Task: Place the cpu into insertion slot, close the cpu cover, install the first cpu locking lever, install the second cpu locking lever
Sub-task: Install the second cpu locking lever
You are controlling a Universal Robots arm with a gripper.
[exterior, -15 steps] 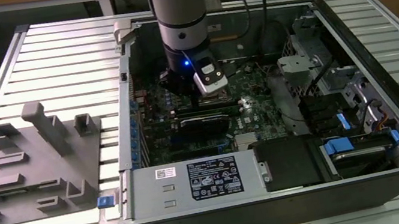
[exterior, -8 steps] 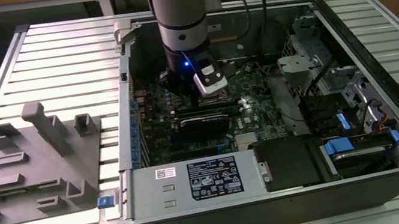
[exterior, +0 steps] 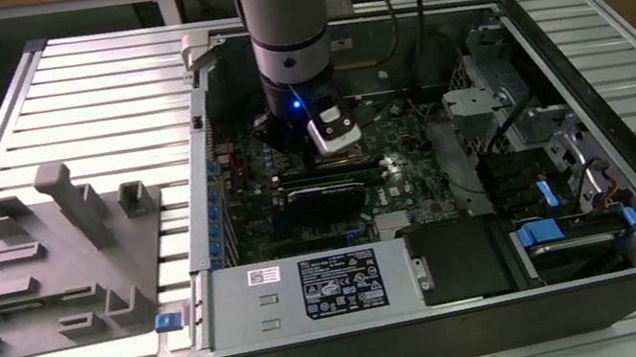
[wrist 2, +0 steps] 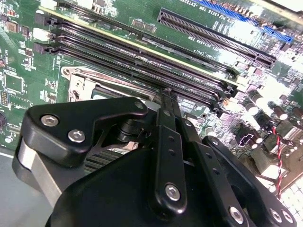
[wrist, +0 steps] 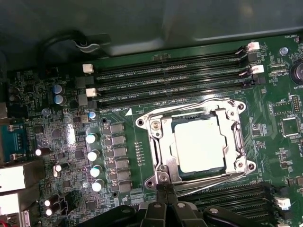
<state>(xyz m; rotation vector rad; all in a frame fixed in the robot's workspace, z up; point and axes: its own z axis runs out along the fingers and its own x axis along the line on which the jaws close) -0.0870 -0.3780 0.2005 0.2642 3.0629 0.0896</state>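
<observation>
the cpu [wrist: 199, 144] already sits in the insertion slot [wrist: 163, 142], its pale silver face showing through the window of the cpu cover [wrist: 235, 137], which lies flat over it in the first wrist view. so the work in hand looks like the locking levers. the gripper [wrist: 162, 189] is at the socket's 6 o'clock edge in that view, its two thin fingers [wrist: 160, 178] drawn together to a point with no gap visible, tip touching or just beside the hinge screws there; whether a lever wire is actually caught at the tip, i cannot tell.

to do this well, i'd judge the tip should bear on the lever's bent end only, pressing down and then sideways under its hook, keeping off the cpu face and the cover (a slip toward 12 o'clock would scrape the memory slots [wrist: 175, 80]).

counted: one cpu, one cover, one socket, one gripper; four long memory slots at the socket's 12 o'clock side, more at 6 o'clock partly hidden; four small round capacitors [wrist: 93, 155] in a column at 9 o'clock.
</observation>
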